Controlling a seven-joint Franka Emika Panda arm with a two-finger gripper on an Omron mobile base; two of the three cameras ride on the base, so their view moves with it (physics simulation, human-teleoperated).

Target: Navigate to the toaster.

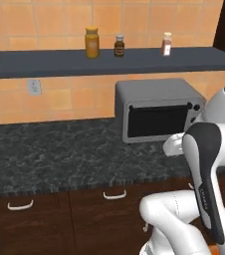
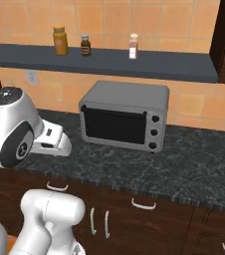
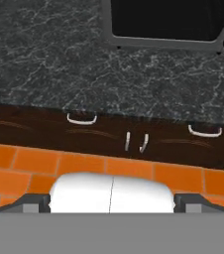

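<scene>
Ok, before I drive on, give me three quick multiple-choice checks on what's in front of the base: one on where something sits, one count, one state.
1. Where does the grey oven box stand?
A. On the dark counter, against the tiled wall
B. On the shelf
C. On the floor

2. How many small jars stand together on the shelf above the oven box?
A. One
B. Three
C. Five

3. What state is the oven box's door in?
A. Hanging open
B. Removed
C. Closed

Answers:
1 A: the oven box rests on the counter with its back to the wall.
2 B: a yellow jar, a dark jar and a pale jar line the shelf.
3 C: its dark glass door lies flush with the front in both base views.
</scene>
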